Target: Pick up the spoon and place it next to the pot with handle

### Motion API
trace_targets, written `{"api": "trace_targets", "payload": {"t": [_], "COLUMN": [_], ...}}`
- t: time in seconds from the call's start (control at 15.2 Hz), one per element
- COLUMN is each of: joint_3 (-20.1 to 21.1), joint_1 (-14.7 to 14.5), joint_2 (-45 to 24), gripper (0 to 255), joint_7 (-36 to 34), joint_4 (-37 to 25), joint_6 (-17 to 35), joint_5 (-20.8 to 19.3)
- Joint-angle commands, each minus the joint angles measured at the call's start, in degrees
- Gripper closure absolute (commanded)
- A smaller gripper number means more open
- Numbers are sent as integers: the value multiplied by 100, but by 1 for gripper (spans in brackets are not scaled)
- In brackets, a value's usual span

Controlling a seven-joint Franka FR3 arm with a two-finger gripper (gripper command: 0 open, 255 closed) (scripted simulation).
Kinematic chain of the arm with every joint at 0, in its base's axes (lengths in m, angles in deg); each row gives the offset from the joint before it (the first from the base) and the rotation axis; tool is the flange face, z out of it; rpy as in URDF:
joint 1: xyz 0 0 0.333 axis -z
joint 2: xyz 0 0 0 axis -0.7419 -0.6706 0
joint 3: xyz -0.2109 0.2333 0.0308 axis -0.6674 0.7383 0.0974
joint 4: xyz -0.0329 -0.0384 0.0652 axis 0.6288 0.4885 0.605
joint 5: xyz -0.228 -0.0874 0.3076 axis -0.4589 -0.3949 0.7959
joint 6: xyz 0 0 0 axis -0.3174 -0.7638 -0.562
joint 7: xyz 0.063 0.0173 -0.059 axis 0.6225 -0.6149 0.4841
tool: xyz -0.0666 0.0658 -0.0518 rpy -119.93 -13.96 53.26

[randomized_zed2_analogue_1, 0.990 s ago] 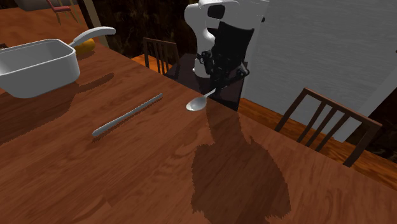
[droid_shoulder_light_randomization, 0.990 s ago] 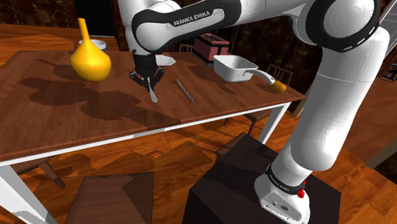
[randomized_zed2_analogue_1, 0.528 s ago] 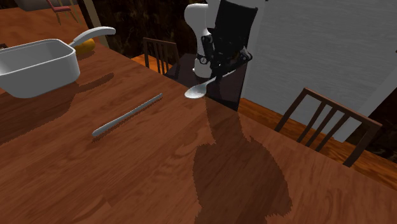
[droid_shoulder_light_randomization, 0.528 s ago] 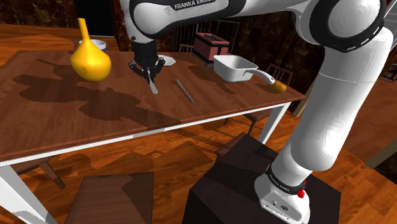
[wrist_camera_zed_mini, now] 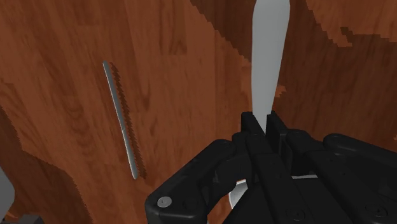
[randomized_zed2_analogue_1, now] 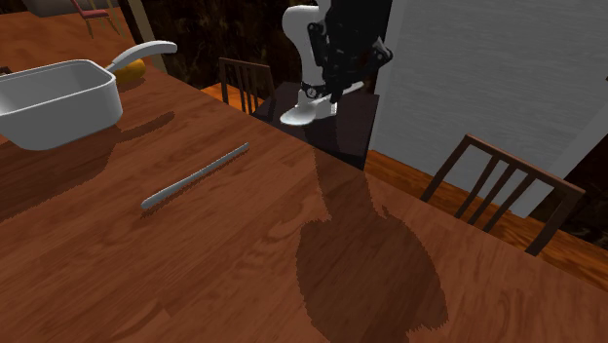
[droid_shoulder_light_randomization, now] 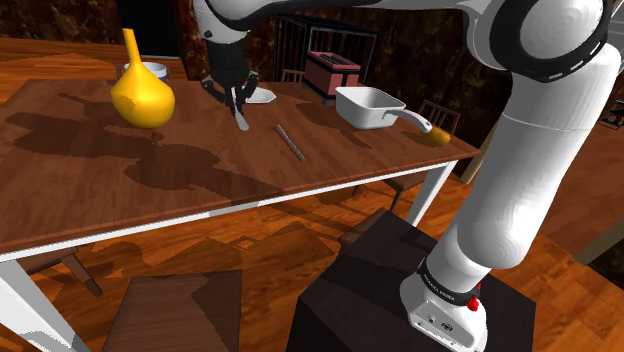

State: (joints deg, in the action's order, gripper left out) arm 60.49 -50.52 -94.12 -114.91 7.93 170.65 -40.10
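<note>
My gripper (droid_shoulder_light_randomization: 237, 97) is shut on the handle of a grey spoon (droid_shoulder_light_randomization: 241, 119) and holds it in the air above the wooden table (droid_shoulder_light_randomization: 90, 180), roughly level. In the second exterior view the gripper (randomized_zed2_analogue_1: 335, 90) carries the spoon (randomized_zed2_analogue_1: 296, 115) over the table's far edge. The wrist view has the two fingers of the gripper (wrist_camera_zed_mini: 264, 125) clasping the spoon (wrist_camera_zed_mini: 267, 57). The white pot with a handle (droid_shoulder_light_randomization: 365, 106) stands further toward the shoulder view's right, apart from the gripper. The same pot (randomized_zed2_analogue_1: 54, 97) sits at the second exterior view's left.
A slim grey knife (droid_shoulder_light_randomization: 290, 141) (randomized_zed2_analogue_1: 195, 176) (wrist_camera_zed_mini: 122, 118) lies on the table between spoon and pot. A yellow vase (droid_shoulder_light_randomization: 142, 95), a white dish (droid_shoulder_light_randomization: 264, 96), a red box (droid_shoulder_light_randomization: 335, 72) and a yellow fruit (droid_shoulder_light_randomization: 437, 136) also stand there. Chairs (randomized_zed2_analogue_1: 502, 185) ring the table.
The gripper has risen with the spoon, from just above the tabletop to well clear of it. Nothing else on the table has moved.
</note>
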Motion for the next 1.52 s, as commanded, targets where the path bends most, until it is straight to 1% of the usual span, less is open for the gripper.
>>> {"api": "trace_targets", "payload": {"t": [0.0, 0.4, 0.59, 0.86, 1.12, 1.45], "joint_3": [7, 20, -120, -377, -692, -1131], "joint_1": [-16, -49, 247, 551, 782, 1028], "joint_2": [-22, -61, 520, 1199, 1776, 2363], "gripper": [255, 255, 255, 255, 255, 255], "joint_7": [17, 88, 467, 1011, 1569, 2267], "joint_4": [-168, -617, 103, 906, 1564, 2216], "joint_6": [-150, -558, -283, 4, 221, 425], "joint_5": [-2, -4, 226, 469, 632, 723]}}
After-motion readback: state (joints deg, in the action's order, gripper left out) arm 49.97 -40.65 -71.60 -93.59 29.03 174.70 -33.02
